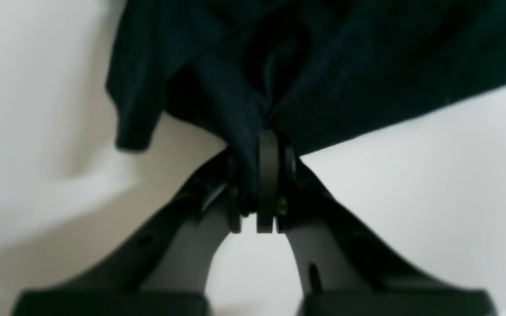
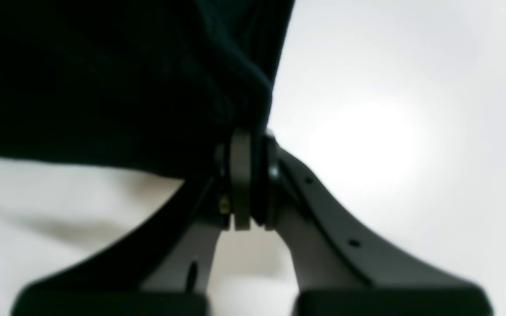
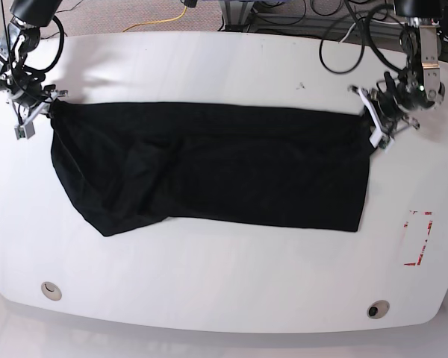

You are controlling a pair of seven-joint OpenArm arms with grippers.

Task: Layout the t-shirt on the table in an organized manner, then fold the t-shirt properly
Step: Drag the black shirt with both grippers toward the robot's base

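Observation:
The black t-shirt (image 3: 209, 168) lies stretched across the white table (image 3: 224, 283), wrinkled and bunched at its left end. At the shirt's upper right corner in the base view, my left gripper (image 3: 370, 123) is shut on the fabric. The left wrist view shows the cloth (image 1: 323, 66) pinched between the closed jaws of that gripper (image 1: 257, 184). My right gripper (image 3: 48, 104) is shut on the upper left corner. In the right wrist view a fold of the shirt (image 2: 103, 79) runs into the closed right gripper (image 2: 246, 180).
A red dashed rectangle mark (image 3: 419, 237) sits on the table at the right, below the left arm. Two round grommets (image 3: 51, 290) (image 3: 374, 309) lie near the front edge. Cables (image 3: 343, 30) and a yellow cord (image 3: 164, 21) run behind the table's back edge.

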